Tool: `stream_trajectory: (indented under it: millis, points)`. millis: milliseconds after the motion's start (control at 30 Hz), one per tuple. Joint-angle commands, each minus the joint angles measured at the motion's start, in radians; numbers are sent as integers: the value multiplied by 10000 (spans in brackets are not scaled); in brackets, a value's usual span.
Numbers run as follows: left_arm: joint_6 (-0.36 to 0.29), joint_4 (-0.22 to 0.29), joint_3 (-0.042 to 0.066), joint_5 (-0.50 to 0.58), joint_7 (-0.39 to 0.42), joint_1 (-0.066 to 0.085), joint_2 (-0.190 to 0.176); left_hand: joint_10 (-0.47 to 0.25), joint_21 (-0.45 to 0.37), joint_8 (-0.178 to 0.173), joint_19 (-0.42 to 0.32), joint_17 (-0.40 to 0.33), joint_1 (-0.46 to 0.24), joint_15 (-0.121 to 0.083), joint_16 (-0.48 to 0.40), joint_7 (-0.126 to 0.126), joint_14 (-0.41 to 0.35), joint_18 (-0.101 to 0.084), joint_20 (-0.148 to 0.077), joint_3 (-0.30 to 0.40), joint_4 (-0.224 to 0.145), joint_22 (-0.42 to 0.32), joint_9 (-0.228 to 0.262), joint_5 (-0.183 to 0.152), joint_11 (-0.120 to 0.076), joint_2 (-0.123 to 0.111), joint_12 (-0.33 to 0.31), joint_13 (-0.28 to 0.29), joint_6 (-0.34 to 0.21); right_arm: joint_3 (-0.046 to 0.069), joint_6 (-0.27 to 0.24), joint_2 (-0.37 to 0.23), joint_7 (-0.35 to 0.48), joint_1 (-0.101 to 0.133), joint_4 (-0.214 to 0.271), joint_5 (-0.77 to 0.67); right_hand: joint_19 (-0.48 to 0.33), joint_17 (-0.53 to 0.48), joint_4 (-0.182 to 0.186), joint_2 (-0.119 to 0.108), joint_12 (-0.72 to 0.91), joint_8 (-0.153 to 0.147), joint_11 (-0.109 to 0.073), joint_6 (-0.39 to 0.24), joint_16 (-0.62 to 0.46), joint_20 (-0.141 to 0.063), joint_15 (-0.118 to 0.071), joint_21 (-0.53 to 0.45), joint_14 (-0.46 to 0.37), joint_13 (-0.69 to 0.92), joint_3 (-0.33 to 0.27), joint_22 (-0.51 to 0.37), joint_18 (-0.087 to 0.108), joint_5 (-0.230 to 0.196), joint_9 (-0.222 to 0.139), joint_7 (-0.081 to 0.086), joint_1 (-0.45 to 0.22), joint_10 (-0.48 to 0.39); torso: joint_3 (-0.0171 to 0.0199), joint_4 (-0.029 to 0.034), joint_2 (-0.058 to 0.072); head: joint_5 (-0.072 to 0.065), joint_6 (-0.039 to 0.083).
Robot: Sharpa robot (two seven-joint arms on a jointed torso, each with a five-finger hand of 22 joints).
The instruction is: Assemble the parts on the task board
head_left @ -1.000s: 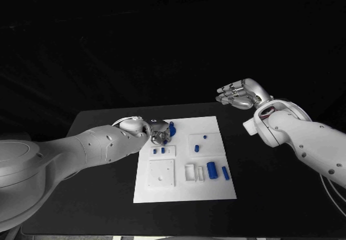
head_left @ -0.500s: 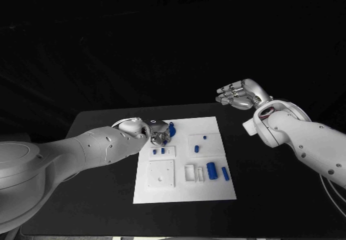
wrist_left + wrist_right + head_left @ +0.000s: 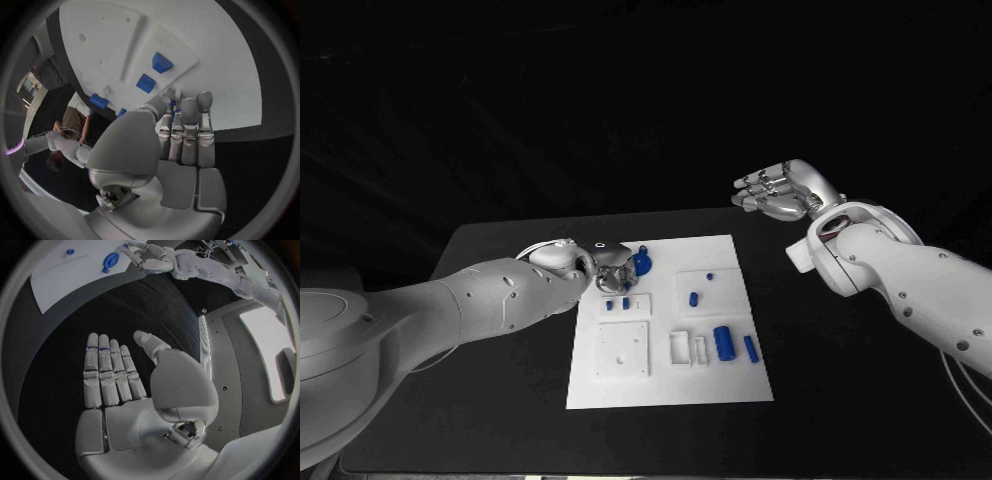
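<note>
The white task board (image 3: 671,375) lies in the middle of the black table. My left hand (image 3: 607,268) is over its far left corner and pinches a small blue part (image 3: 640,262) between thumb and fingertips. In the left wrist view the part is a thin blue sliver (image 3: 173,103) between the fingers of my left hand (image 3: 181,135); in the right wrist view the disc is another part, lying on the board. Two small blue blocks (image 3: 617,302) lie just below that hand. My right hand (image 3: 783,190) is raised beyond the table's far right, and in its wrist view the right hand (image 3: 119,375) is flat and holds nothing.
On the board, two small blue pegs (image 3: 694,296) stand in a square at the right. A blue cylinder (image 3: 724,340) and a slim blue piece (image 3: 750,347) lie lower right. A white square plate (image 3: 623,347) sits lower left. Black table (image 3: 488,400) surrounds the board.
My left hand has drawn back slightly to the left from the round blue part, which now shows more beside its fingertips. The right hand has not moved.
</note>
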Motion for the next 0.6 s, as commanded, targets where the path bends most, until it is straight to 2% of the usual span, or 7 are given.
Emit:
stream_trajectory:
  millis: [33, 600]
  points:
    - [-170, 86, 52, 439, 187, -2, -35, -113, -45, 51, 59, -17, -2, 34, -35, 14, 49, 165, 13, 61, 106, 185, 10, 52, 53, 130, 17, 7, -91, 3, 78, -5, 97, -4, 21, -74, 32, -5, 58, -8, -59, 10, -13, 59, -47, 19, 23, -25, 51, -14, -9, -11, -9, 68, -6, -6, -117, 28, 0, -3, -1, 20, 5]
    - [-264, 179, 131, 917, 323, 1, -178, -222, -71, 53, 86, -35, -21, 93, -64, 86, 93, 221, 65, 294, 374, 182, 9, 112, 123, 185, 9, 4, -258, 3, 90, -13, 100, -5, 18, -74, 29, -4, 90, -14, -57, 11, -9, 50, -45, 25, 25, -30, 50, -13, -65, -12, -12, 85, -6, -5, -137, 28, -1, -4, 8, 60, 20]
